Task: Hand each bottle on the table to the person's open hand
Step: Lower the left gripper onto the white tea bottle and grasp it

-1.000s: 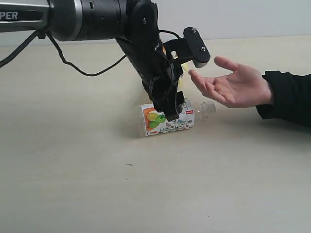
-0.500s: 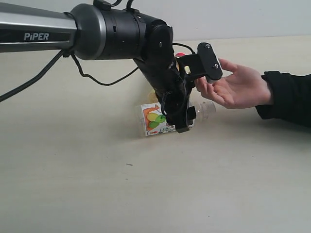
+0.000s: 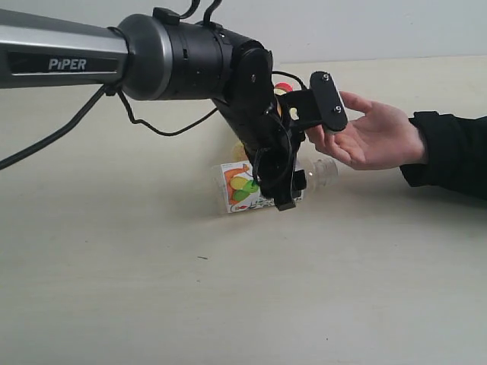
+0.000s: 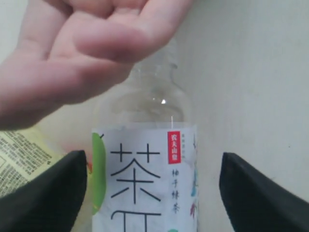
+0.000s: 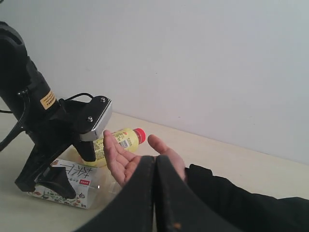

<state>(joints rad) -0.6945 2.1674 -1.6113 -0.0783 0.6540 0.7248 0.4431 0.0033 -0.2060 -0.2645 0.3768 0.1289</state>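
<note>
The bottle with the white fruit-picture label (image 3: 247, 188) lies on its side on the table (image 3: 152, 289), its clear neck toward the person's open hand (image 3: 373, 137). My left gripper (image 3: 278, 190) is down over this bottle (image 4: 145, 179), open, one finger on each side with a gap to the label. The hand (image 4: 87, 53) hovers just past the bottle's neck, palm up. The yellow bottle with a red cap (image 5: 118, 140) lies behind my left arm. My right gripper (image 5: 155, 159) is shut and empty, off to the side facing the hand (image 5: 125, 162). No other bottles are in view.
The person's black sleeve (image 3: 449, 152) rests on the table at the right. My left arm's black cable (image 3: 144, 118) hangs in a loop above the table at the left. A pale wall (image 5: 193, 58) stands behind the table.
My left gripper has moved right along the fruit-label bottle toward the hand and lower over it, mostly in the first half second. The hand and the bottle have stayed put.
</note>
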